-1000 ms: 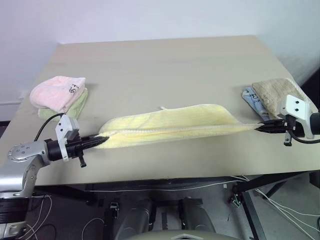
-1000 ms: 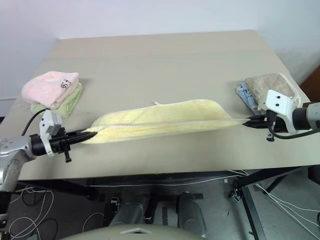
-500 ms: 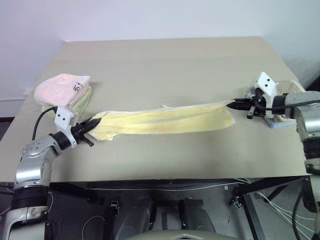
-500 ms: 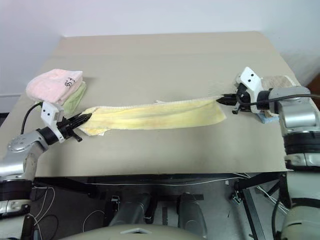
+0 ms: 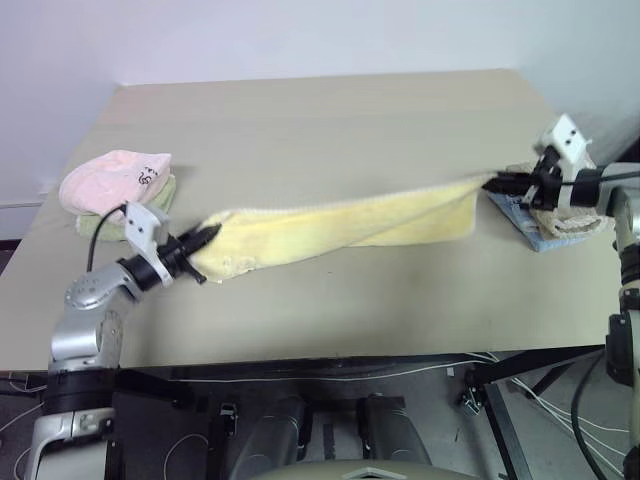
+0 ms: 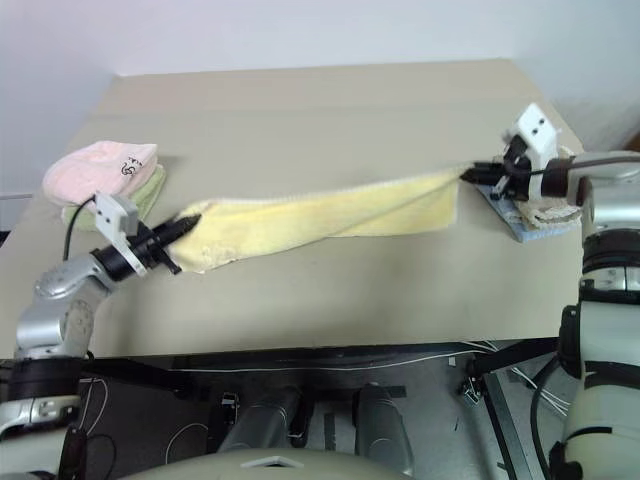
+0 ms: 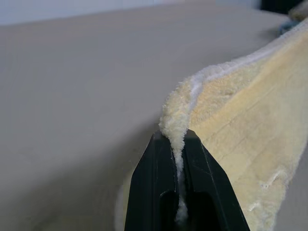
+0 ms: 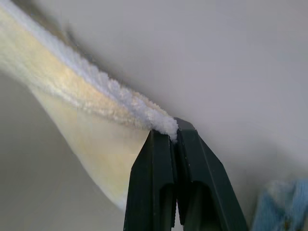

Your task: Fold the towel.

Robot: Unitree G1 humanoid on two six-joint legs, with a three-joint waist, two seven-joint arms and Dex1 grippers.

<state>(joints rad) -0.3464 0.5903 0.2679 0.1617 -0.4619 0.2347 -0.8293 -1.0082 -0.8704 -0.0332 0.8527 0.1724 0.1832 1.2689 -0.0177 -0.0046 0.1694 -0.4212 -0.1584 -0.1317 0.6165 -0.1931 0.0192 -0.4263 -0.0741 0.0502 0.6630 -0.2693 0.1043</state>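
towel (image 5: pixel 340 228): stretching across the middle of the worktop (image 5: pixel 330 120), hanging between the two hands
left hand (image 5: pixel 205 238): pinching the towel's left end
right hand (image 5: pixel 493 182): pinching the towel's right end
folded towels (image 5: pixel 115 190): sitting stacked at the worktop's left edge
towel pile (image 5: pixel 560 215): lying at the right edge, behind the right hand
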